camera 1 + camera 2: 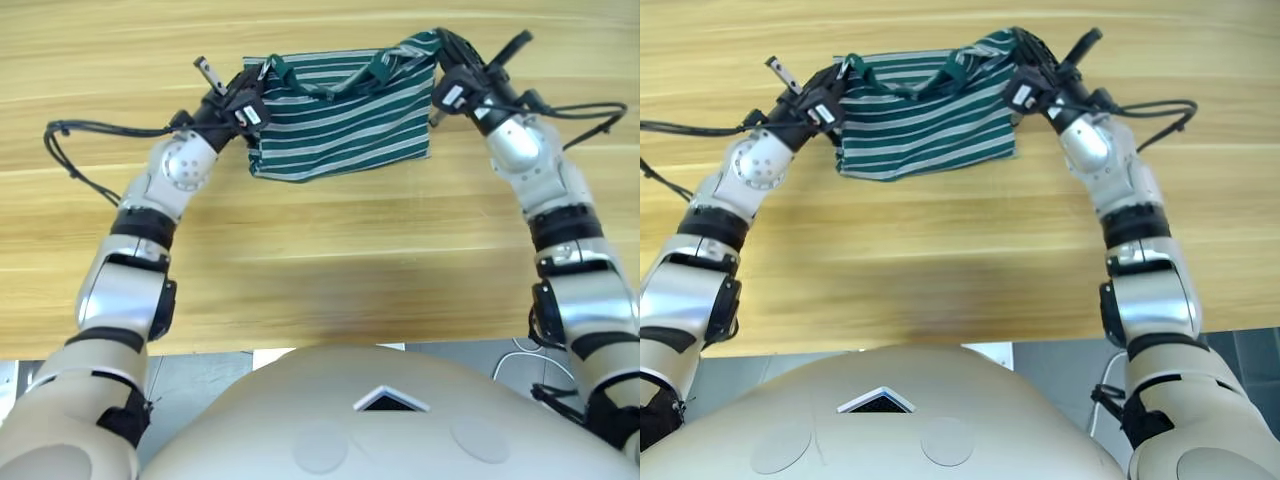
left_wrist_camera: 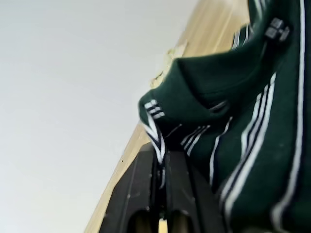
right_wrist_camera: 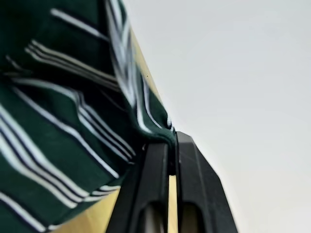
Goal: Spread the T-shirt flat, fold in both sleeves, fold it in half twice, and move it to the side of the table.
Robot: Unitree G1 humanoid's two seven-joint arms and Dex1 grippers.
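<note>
Left eye view has the T-shirt [image 1: 340, 125] held up over the far half of the table [image 1: 320, 260], long axis running side to side, upper corners clamped in the left gripper [image 2: 163, 165] and right gripper [image 3: 172, 145].

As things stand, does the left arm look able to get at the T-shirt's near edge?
Probably not: the left end effector is shut on the T-shirt at its far corner and must let go first.

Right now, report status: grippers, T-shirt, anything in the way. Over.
Left gripper, right gripper: jaws shut on T-shirt top corners. T-shirt stretched between them over the table, top edge sagging mid-span. Cables loop off both wrists, apart from the cloth.
</note>
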